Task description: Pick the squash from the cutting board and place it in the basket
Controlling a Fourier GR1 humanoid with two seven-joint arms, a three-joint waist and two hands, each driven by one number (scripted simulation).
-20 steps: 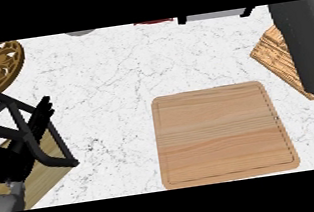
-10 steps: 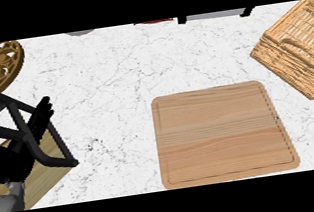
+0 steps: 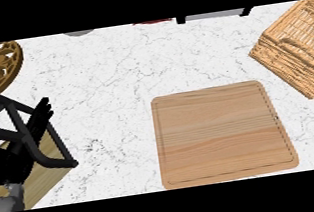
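While the wooden cutting board [image 3: 223, 133] lies bare, no squash shows | wicker basket [image 3: 302, 47] up-right of board | left hand [image 3: 18, 160] far left of board, fingers straight | right hand unseen | judged placing step done; next: confirm squash in basket

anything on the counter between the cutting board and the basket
No. In the head view only a narrow strip of bare white marble counter separates the cutting board from the basket to its upper right. No squash shows there.
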